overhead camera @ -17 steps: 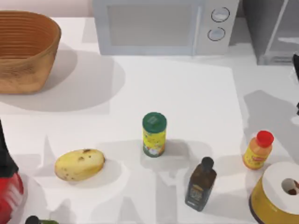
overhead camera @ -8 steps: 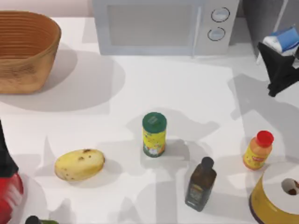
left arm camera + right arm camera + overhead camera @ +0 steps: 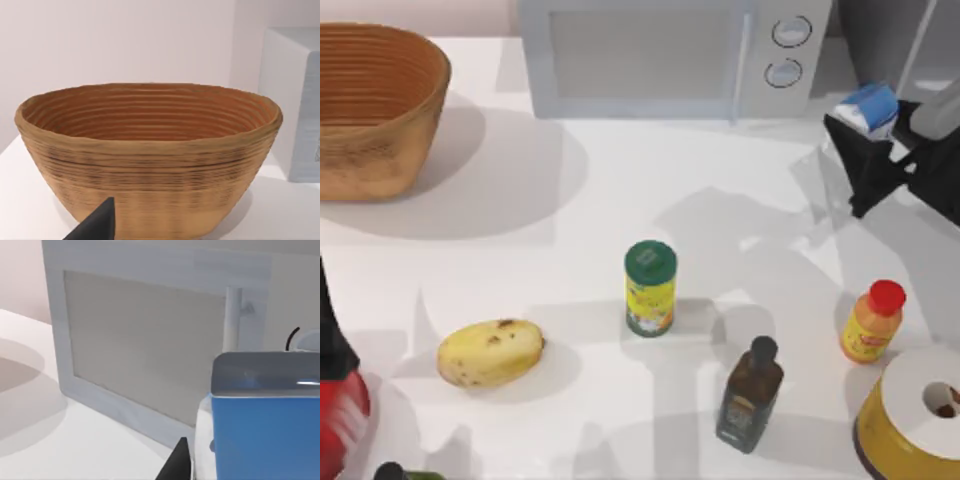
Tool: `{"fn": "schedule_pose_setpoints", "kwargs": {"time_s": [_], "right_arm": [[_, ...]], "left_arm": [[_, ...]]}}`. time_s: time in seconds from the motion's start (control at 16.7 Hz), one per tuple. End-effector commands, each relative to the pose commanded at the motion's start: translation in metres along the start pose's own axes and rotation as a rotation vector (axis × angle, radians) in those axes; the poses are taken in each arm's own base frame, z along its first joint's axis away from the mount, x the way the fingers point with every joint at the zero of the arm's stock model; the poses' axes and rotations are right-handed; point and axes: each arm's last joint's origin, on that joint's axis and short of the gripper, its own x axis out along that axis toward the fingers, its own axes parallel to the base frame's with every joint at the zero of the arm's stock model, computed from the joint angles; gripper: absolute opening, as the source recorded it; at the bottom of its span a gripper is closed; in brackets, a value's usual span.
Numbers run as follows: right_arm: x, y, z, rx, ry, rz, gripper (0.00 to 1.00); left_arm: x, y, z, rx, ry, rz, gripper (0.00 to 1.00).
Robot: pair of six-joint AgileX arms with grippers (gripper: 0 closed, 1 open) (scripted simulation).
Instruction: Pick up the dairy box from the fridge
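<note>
Basket [image 3: 375,110] stands at the bench's far left corner, the left gripper [image 3: 95,227] parked near it, its fingers impossible to judge. At the far right edge, before the fridge [image 3: 900,40], the right gripper [image 3: 865,150] clamps the dairy box [image 3: 868,105] above the bench.

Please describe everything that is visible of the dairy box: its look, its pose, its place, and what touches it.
The dairy box is a small carton, white with a blue top and it looks like coated card. It is held tilted above the table's far right part, in front of the fridge and just right of the microwave. The right gripper is shut on it, dark fingers on its sides. In the right wrist view its blue face appears close up, with the microwave door behind.
</note>
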Motion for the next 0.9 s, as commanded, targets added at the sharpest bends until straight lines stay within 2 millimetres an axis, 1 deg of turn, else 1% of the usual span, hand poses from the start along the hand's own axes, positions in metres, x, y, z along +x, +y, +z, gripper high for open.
{"fn": "schedule_pose_setpoints", "kwargs": {"time_s": [0.18,0.36,0.78,0.9], "right_arm": [[0.009,-0.002,-0.027,0.002,-0.001,0.050,0.00],[0.013,-0.002,-0.042,0.005,-0.001,0.073,0.00],[0.011,-0.003,-0.043,0.009,0.002,0.070,0.00],[0.016,-0.002,-0.047,0.008,0.006,0.072,0.00]], "left_arm": [[0.000,0.000,0.000,0.000,0.000,0.000,1.00],[0.000,0.000,0.000,0.000,0.000,0.000,1.00],[0.000,0.000,0.000,0.000,0.000,0.000,1.00],[0.000,0.000,0.000,0.000,0.000,0.000,1.00]]}}
